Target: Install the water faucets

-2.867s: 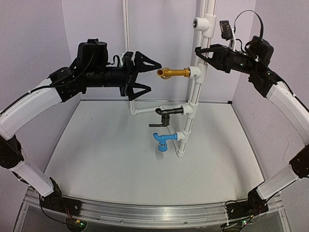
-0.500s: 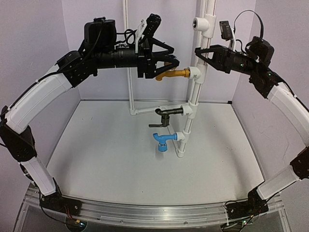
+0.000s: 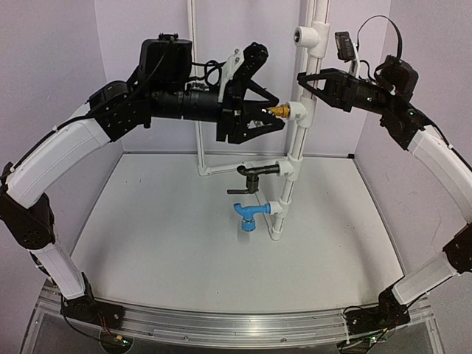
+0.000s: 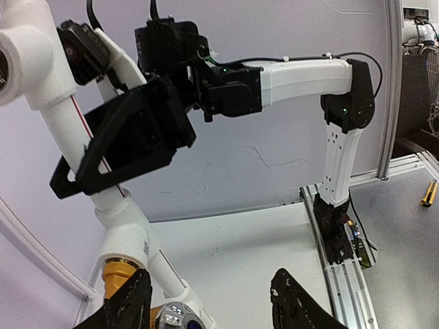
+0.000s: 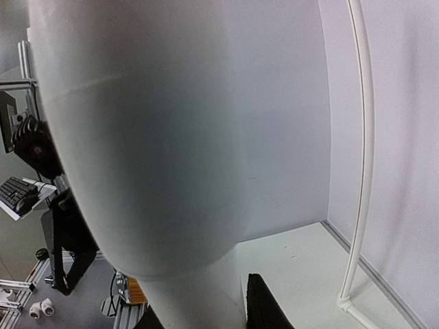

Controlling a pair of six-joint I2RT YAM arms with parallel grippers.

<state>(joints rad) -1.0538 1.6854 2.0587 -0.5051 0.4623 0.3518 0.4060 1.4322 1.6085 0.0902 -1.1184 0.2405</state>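
The left gripper (image 4: 211, 277) straddles, jaws parted, the brass-gold metal faucet (image 3: 280, 110) jutting left from the white upright plastic pipe (image 3: 296, 144). The right gripper (image 3: 302, 83) clamps that pipe just above.

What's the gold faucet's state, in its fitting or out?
In. The gold faucet stem end sits against the white tee, no gap visible.

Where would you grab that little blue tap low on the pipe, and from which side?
Probably the blue faucet by its short horizontal stem, coming from the side away from the white pipe it juts out of; the spout turns up, so fingers could close across the stem.
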